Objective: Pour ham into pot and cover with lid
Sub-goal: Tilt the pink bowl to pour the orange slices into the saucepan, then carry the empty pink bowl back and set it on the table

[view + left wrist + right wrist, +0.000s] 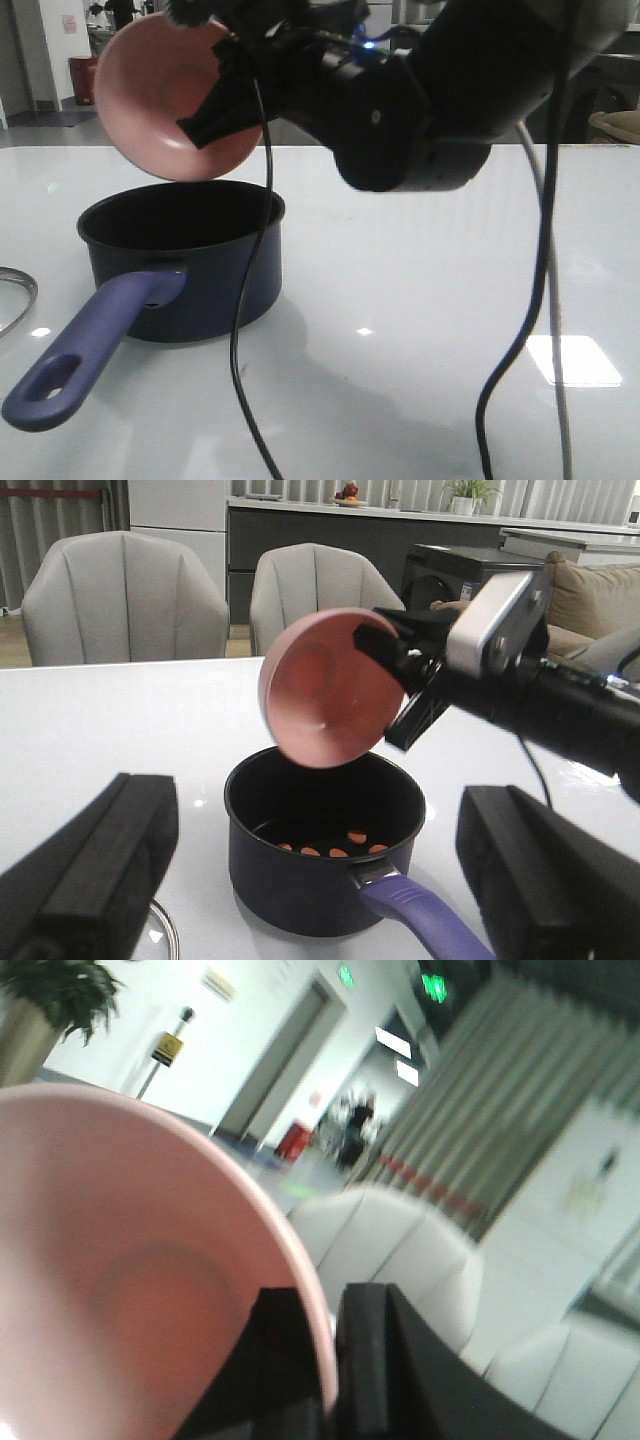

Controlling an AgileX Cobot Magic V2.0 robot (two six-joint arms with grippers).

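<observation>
The dark navy pot (200,275) stands on the white table, its purple-blue handle (90,350) pointing toward the front. Several small orange-pink ham pieces (357,836) lie on its black bottom. Above the pot hangs a pink bowl (165,90), tipped steeply on its side, its inside bare. My right gripper (330,1360) is shut on the bowl's rim, one finger inside and one outside. My left gripper (320,815) stands open in front of the pot with nothing between its fingers (90,870). Only an edge of the glass lid (22,285) shows, flat on the table left of the pot.
Two black cables (240,350) hang from the right arm (430,110) down in front of the pot and to its right. Beyond the table's far edge stand grey chairs (120,590).
</observation>
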